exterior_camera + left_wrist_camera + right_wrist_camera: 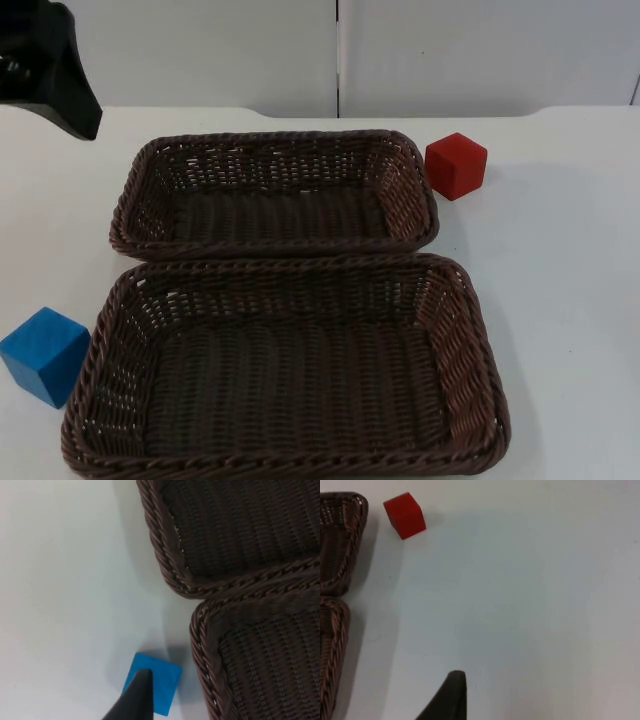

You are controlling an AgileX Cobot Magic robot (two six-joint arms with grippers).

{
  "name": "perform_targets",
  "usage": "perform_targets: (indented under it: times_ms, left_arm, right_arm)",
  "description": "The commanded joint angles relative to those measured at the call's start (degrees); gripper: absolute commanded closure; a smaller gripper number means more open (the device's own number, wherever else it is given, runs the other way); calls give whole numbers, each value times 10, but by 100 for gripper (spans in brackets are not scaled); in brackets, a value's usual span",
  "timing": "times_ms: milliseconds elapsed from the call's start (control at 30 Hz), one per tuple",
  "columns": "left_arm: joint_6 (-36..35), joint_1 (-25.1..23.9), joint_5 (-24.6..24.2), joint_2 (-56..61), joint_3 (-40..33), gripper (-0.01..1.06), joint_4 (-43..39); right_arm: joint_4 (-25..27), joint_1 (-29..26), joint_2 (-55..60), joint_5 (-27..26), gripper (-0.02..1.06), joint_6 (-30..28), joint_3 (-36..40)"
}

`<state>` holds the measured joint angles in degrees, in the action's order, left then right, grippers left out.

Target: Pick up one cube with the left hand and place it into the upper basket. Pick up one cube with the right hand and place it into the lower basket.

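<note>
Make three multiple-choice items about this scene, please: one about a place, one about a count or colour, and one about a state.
1. Where does the red cube lie?
A. inside the upper basket
B. on the table beside the upper basket's right end
C. inside the lower basket

2. How many cubes are on the table?
A. one
B. two
C. three

3. What is the state of the two baskets?
A. both empty
B. the upper one holds a cube
C. the lower one is tipped over

Answers:
1. B: in the top view the red cube stands on the white table just outside the right end of the upper basket.
2. B: there is the red cube and the blue cube, which lies left of the lower basket.
3. A: both baskets show only bare woven bottoms and stand flat.
</note>
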<state>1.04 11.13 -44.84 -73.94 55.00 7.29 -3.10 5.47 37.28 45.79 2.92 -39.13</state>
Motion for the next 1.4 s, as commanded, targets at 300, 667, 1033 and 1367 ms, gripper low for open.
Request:
perform_targets:
  times_ms: [300,667,1033,1367]
  left_arm:
    - [3,4,7,1,-37,0,9]
    - [3,-12,65,-1,-105,0,-4]
    - [140,-100,65,-40,-107,0,96]
    - [189,-146,59,-115,-107,0,43]
  right_arm:
    - [6,-1,238,-43,-1,-16,-136]
    - [23,-1,291,-50,-1,-50,-164]
    - [23,-1,291,-54,-1,-51,-164]
    - [23,-1,291,-56,-1,-51,-164]
